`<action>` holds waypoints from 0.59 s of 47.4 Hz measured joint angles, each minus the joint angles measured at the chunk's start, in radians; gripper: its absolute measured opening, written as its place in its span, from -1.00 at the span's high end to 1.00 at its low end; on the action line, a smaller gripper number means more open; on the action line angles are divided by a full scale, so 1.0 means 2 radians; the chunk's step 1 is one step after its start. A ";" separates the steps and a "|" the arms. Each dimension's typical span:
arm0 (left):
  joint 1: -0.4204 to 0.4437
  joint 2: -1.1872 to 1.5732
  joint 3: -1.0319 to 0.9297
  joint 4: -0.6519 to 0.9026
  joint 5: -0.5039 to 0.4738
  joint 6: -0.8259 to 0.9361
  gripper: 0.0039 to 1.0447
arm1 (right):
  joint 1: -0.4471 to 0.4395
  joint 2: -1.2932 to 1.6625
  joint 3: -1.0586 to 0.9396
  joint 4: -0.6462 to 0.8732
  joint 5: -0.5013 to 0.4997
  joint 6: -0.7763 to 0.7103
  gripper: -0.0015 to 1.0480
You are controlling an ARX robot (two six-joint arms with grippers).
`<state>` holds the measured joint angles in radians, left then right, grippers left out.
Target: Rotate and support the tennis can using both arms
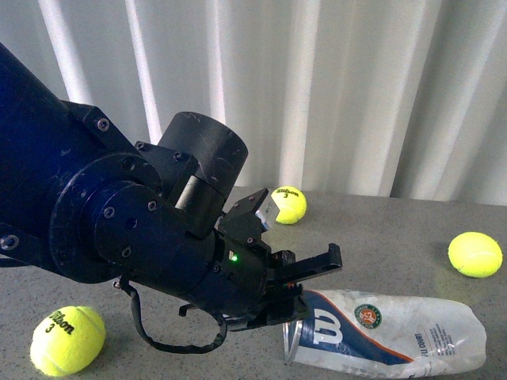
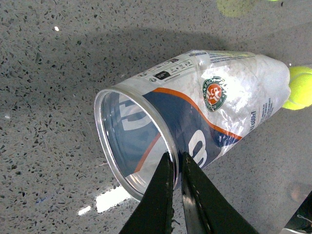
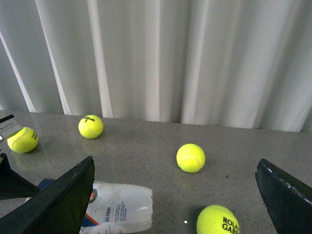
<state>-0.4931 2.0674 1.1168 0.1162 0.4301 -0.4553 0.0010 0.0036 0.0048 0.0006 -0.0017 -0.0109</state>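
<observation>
Starting at the near left of the front view, a yellow Wilson ball sits on the grey speckled table, just below the left arm. That bulky black arm fills the left half of the view and reaches to the right, with a small green light glowing near its wrist. The left gripper meets the open end of the tennis can. In the left wrist view its two black fingers are drawn narrow and pinch the silver rim, one finger inside the mouth and the other outside on the label.

The can lies on its side at the near right of the table, mouth to the left and closed end to the right, held by the left gripper. Its round red-green logo faces up.

A far ball lies beyond the left gripper, near the white curtain. A right ball rests past the can's closed end, apart from it.

The right gripper shows only in its own wrist view. It hangs above the table with its fingers spread wide and grips nothing. The can's closed end shows beside one finger and is partly covered by it.
</observation>
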 joint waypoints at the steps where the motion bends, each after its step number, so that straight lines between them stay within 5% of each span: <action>1: 0.000 0.000 -0.001 0.001 0.000 0.000 0.94 | 0.000 0.000 0.000 0.000 0.000 0.000 -0.87; 11: 0.003 -0.014 -0.006 -0.003 -0.003 -0.001 0.94 | 0.000 0.000 0.000 0.000 0.000 0.000 -0.87; 28: 0.011 -0.120 0.024 -0.119 -0.015 0.071 0.94 | 0.000 0.000 0.000 0.000 0.000 0.000 -0.87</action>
<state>-0.4717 1.8278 1.1656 -0.1223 0.4004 -0.3134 0.0010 0.0036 0.0048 0.0006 -0.0017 -0.0109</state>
